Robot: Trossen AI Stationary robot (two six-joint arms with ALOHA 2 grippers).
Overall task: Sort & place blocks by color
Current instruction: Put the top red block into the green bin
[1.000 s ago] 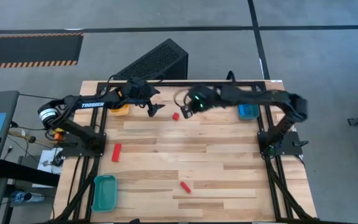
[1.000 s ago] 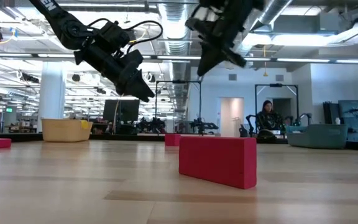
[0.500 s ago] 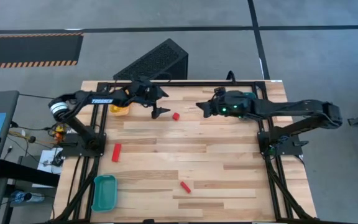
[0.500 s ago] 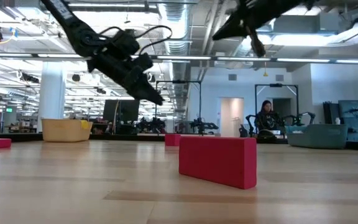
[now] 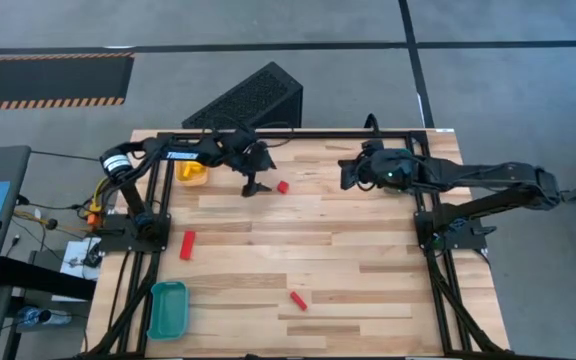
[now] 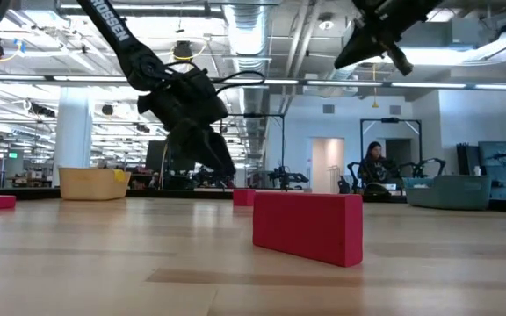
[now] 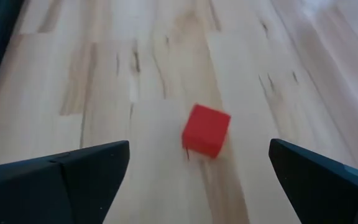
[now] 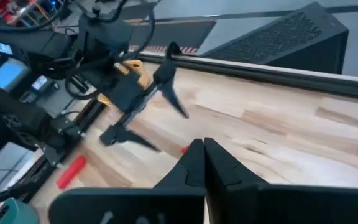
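A small red cube [image 5: 282, 186] [image 7: 206, 130] rests flat on the wood near the table's far edge. My left gripper [image 5: 255, 186] [image 7: 199, 155] is open, pointing down at a slant just left of the cube; in the left wrist view the cube lies ahead of the gap between the fingers, untouched. In the low view my left gripper [image 6: 225, 168] hangs just above the tabletop beside the cube [image 6: 244, 196]. My right gripper [image 5: 347, 173] [image 8: 204, 158] is shut, empty and held high [image 6: 369, 42], to the right of the cube. Two red bars [image 5: 187, 243] [image 5: 298, 299] lie nearer.
A yellow tray [image 5: 193, 175] sits at the far left under my left arm. A teal tray [image 5: 168, 308] sits at the near left corner. A blue-grey tray [image 6: 451, 190] stands far right. Bare wood fills the table's middle and right. A person [image 6: 378, 167] sits in the room behind.
My left gripper has come down toward the red cube and tipped more steeply downward. My right gripper has drawn back from the cube toward the table's right edge and risen. The cube and the bars have stayed where they were.
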